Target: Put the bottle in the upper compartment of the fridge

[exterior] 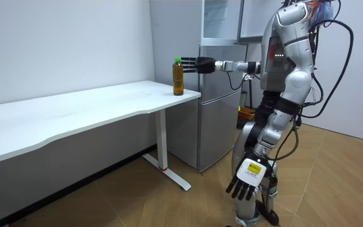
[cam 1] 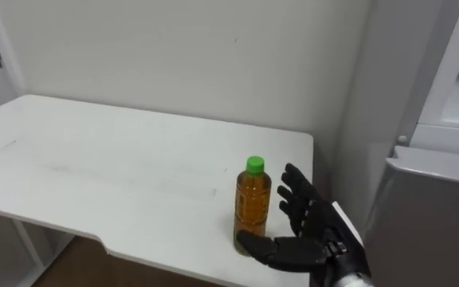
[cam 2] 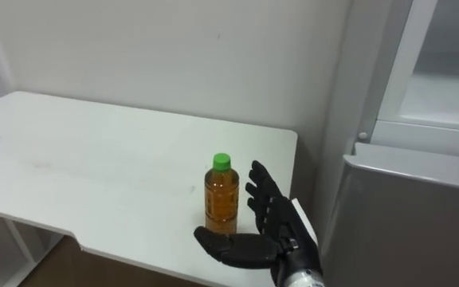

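barely started tbh. yet to grab the bottle (cam 1: 253,203), upright on the table (cam 1: 94,167) corner. got the right hand (cam 1: 305,227) at that corner just beside it, fingers spread, clamped on nothing. left hand (exterior: 247,180) dangling loose below table height. left to do: grip, lift, fridge (cam 1: 429,199) past the table's end. clear plastic, amber liquid, green cap.

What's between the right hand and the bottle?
Nothing: only a sliver of bare table separates the bottle from the open right hand, in both eye views; its thumb lies at the bottle's base.
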Tool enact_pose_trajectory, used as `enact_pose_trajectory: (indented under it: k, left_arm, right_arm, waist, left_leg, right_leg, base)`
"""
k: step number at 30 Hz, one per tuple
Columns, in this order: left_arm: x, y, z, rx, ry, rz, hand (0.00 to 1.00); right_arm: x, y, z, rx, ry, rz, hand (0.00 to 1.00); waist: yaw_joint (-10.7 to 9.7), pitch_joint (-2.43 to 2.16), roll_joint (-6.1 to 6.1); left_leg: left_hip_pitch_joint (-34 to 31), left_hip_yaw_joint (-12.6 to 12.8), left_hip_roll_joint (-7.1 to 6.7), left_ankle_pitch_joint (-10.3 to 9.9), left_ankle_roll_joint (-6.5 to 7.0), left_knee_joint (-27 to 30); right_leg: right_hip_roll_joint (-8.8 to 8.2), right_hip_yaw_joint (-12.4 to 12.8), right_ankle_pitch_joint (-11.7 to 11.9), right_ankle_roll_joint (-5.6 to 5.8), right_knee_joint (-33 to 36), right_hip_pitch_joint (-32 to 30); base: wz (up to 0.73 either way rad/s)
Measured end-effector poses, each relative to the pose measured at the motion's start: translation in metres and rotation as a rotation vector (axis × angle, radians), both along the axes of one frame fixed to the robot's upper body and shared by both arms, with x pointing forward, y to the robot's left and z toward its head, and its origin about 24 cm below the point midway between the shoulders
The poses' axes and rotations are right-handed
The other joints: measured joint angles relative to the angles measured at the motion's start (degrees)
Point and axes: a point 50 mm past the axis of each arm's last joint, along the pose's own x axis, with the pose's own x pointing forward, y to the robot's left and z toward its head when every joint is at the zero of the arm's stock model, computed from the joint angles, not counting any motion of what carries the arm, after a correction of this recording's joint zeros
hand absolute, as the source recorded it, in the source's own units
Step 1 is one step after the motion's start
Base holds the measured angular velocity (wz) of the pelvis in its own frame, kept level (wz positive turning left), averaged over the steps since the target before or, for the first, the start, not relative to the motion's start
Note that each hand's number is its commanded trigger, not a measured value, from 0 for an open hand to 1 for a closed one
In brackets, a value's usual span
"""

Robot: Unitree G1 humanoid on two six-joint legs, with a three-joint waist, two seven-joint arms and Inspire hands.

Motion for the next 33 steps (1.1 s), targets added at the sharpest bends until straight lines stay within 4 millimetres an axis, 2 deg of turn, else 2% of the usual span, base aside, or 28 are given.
enact_pose_trajectory:
  k: [5,20,22,30,33]
  left_arm:
    - [-0.001,-0.002,0.0,0.004,0.006,-0.014,0.0]
    - [-0.003,-0.003,-0.002,-0.028,0.053,-0.018,0.0]
    - [-0.004,-0.004,-0.002,-0.031,0.057,-0.017,0.0]
    - [-0.006,-0.009,-0.004,-0.038,0.091,-0.08,0.0]
    - [-0.004,-0.014,-0.005,-0.049,0.093,-0.103,0.0]
  right_arm:
    - [0.006,0.001,0.002,0.001,-0.002,-0.034,0.0]
    - [0.013,-0.013,-0.02,-0.067,0.1,-0.189,0.0]
    - [0.019,-0.015,-0.024,-0.078,0.123,-0.212,0.0]
    - [0.031,-0.018,-0.008,-0.064,0.083,-0.27,0.0]
    - [0.036,-0.019,-0.01,-0.06,0.102,-0.279,0.0]
  waist:
    - [0.03,0.03,-0.07]
    - [-0.01,0.28,0.31]
    - [0.0,0.3,0.35]
    - [0.01,0.31,0.31]
    - [0.15,0.39,0.17]
  left_leg:
    - [-0.04,-0.9,-0.05,0.09,-0.1,0.01]
    - [-1.76,-2.34,-0.31,0.7,-0.17,0.24]
    - [-2.11,-2.48,-0.44,0.9,-0.11,0.18]
    - [-3.59,-2.64,-0.91,1.42,0.18,0.13]
    - [-3.71,-2.66,-0.91,1.44,0.2,0.17]
  right_leg:
    - [0.0,-1.48,0.0,0.0,-0.02,0.18]
    - [-0.02,-3.03,0.05,-0.07,-0.03,-0.2]
    - [-0.1,-3.06,0.05,-0.08,-0.01,-0.56]
    - [-0.52,-3.06,0.1,-0.14,0.07,-1.94]
    - [-0.54,-3.04,0.1,-0.15,0.11,-1.99]
  base:
    - [0.09]
    - [0.05]
    - [0.02]
    - [0.0]
    - [0.0]
